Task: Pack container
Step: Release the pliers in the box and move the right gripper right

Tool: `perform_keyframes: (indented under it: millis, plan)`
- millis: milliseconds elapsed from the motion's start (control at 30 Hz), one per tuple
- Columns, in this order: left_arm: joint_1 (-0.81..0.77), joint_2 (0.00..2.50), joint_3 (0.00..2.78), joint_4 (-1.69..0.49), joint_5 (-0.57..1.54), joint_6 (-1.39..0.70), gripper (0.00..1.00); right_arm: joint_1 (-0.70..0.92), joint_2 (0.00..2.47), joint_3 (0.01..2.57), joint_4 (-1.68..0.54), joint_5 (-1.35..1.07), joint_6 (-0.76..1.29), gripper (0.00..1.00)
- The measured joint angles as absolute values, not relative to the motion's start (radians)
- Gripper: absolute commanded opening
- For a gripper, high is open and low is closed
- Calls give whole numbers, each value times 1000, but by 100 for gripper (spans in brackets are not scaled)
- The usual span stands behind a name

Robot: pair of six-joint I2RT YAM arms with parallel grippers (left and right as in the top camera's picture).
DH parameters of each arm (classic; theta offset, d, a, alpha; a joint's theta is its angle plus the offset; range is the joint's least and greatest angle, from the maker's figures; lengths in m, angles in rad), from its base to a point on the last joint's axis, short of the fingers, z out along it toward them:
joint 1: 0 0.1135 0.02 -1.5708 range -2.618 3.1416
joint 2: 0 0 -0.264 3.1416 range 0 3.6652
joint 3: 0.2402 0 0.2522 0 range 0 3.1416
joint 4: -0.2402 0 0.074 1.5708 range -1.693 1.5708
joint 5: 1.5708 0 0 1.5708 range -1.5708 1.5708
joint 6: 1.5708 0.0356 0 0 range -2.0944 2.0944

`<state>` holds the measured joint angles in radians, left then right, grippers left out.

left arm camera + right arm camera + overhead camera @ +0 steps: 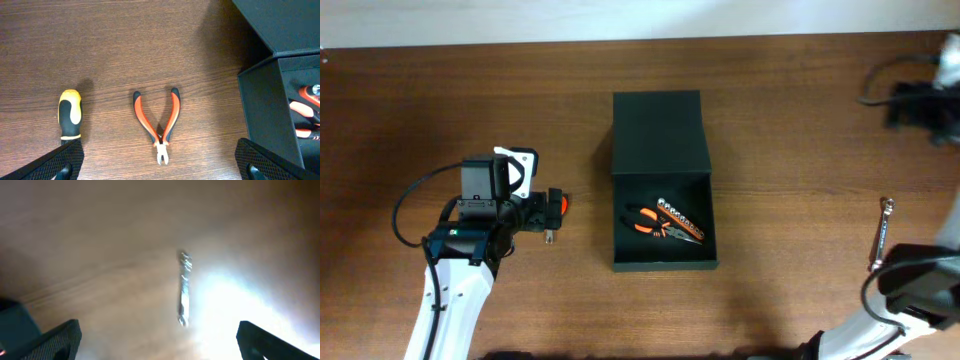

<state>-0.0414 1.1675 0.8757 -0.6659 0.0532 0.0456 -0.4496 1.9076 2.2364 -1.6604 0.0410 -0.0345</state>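
The container (663,255) is a dark matte box in the middle of the table, its hinged lid (658,132) folded open at the back. Inside lie orange-handled pliers (650,225) and a silver tool (682,222). The box wall also shows in the left wrist view (270,110). My left gripper (160,172) is open and empty over a small pair of orange and black pliers (159,125) on the table, left of the box. My right gripper (159,345) is open and empty above a silver wrench (183,287), in a blurred view.
A yellow and black screwdriver (70,114) lies left of the small pliers. The wrench (883,232) lies near the table's right edge, beside my right arm (920,285). My right gripper and its cable are at the back right.
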Motion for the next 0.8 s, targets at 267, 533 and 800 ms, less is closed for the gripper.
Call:
perform_keyframes:
  millis: [267, 533, 800]
  plan:
    - [-41, 1168, 876, -664, 53, 46, 99, -757, 1584, 1916, -1649, -14, 17, 99]
    - [-41, 1170, 877, -665, 54, 46, 99, -831, 1181, 1319, -1311, -33, 19, 99]
    - [-41, 1170, 877, -666, 54, 46, 99, -832, 1365, 1117, -1101, -52, -73, 99]
